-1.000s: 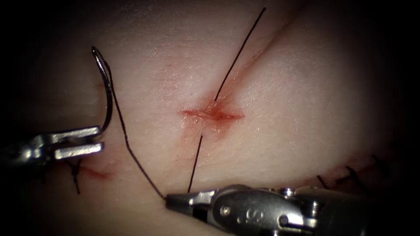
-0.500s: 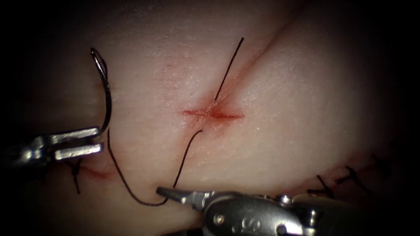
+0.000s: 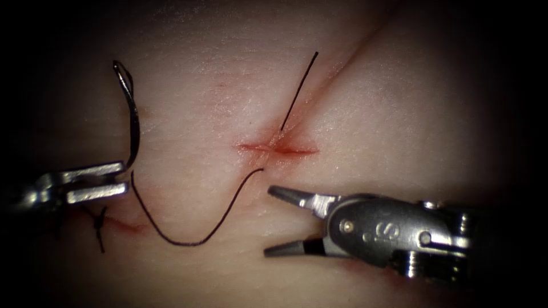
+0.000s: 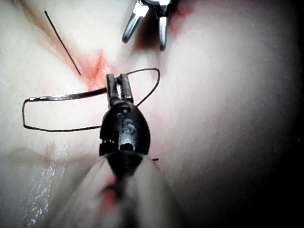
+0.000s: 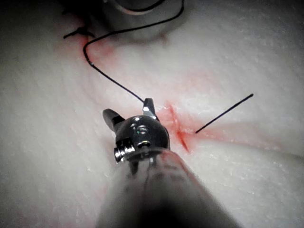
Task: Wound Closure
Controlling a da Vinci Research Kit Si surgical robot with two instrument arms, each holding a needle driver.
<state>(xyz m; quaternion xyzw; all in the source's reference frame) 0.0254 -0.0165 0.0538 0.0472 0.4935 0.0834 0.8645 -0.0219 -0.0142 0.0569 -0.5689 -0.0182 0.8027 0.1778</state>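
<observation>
Left of the cut (image 3: 278,149), the left tool (image 3: 117,179) clamps the needle (image 3: 131,120) outside the tissue (image 3: 399,114); the thread (image 3: 188,236) is through but untied, and the right tool (image 3: 277,219) gapes empty.

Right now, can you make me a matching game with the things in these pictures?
Things:
1. left hand
2. right hand
3. needle
4. loose thread end

States:
A. open, holding nothing
B. sticks up out of the cut in the tissue
C. shut on the needle near one end
D. curved, standing up left of the cut, out of the tissue, thread trailing from it

Pairs: 1-C, 2-A, 3-D, 4-B
</observation>
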